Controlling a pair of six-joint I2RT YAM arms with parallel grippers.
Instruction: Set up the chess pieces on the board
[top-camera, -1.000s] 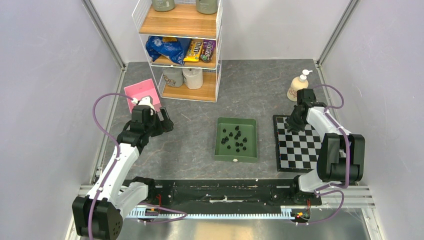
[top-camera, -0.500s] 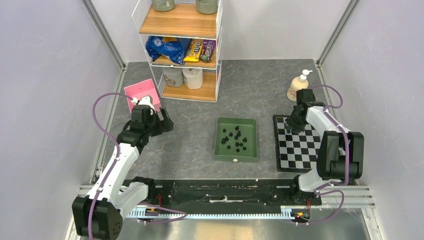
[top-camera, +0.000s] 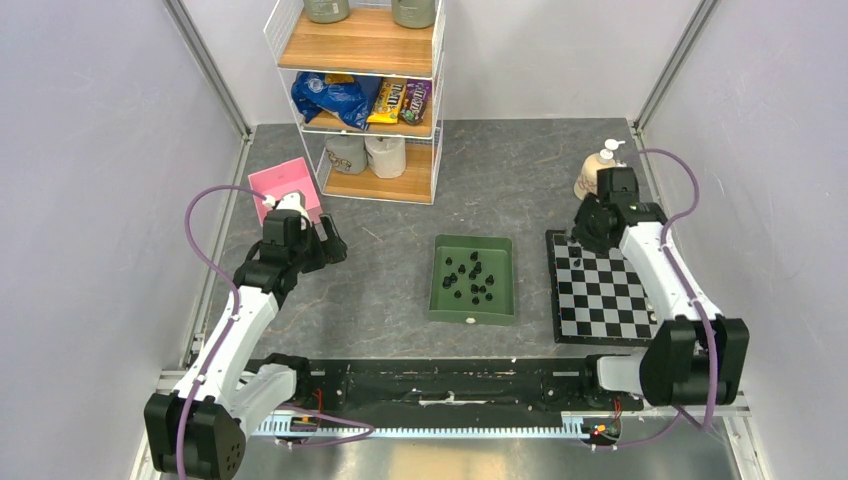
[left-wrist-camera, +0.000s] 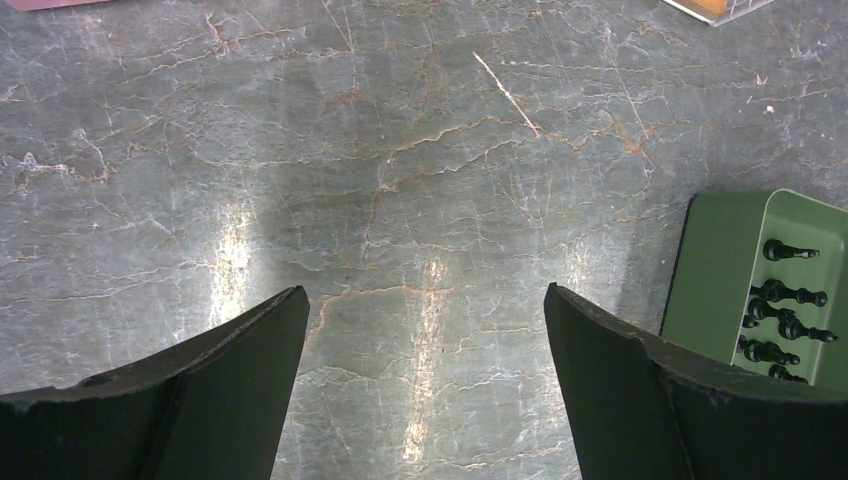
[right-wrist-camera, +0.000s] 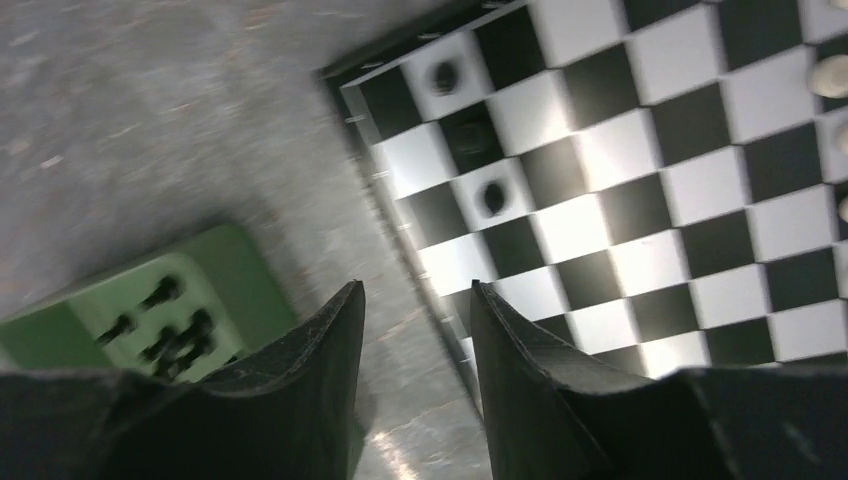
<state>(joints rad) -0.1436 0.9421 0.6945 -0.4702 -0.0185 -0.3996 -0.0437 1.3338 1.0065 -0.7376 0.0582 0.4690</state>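
Top external: over the last second the right arm (top-camera: 660, 260) has swung up off the upper-left corner of the board (top-camera: 600, 290). Its wrist now sits at the board's upper edge, near the soap bottle (top-camera: 595, 175). I read that as a placement finished and a retreat under way. The left arm (top-camera: 250, 300) has not moved and is parked at frame left by the pink tray (top-camera: 285, 185). Most black chess pieces (top-camera: 470, 280) stand in the green tray (top-camera: 440, 300) at centre frame, so the task looks early. A black piece can be made out standing near the board's upper-left corner.

Left wrist: left fingers (left-wrist-camera: 230, 380) are spread wide with nothing between them, over bare surface (left-wrist-camera: 400, 150). The tray's edge shows at frame right, with black pieces standing upright.

Right wrist: frame is motion-blurred. The right fingers (right-wrist-camera: 310, 370) are narrowly parted and hold nothing. The board fills the upper right, and this view adds detail overhead lacks. Two black pieces stand on white squares near the corner, and a third may sit on the dark square between them. Pale pieces show at the right edge. The tray is at lower left, and I judge it the next stop.
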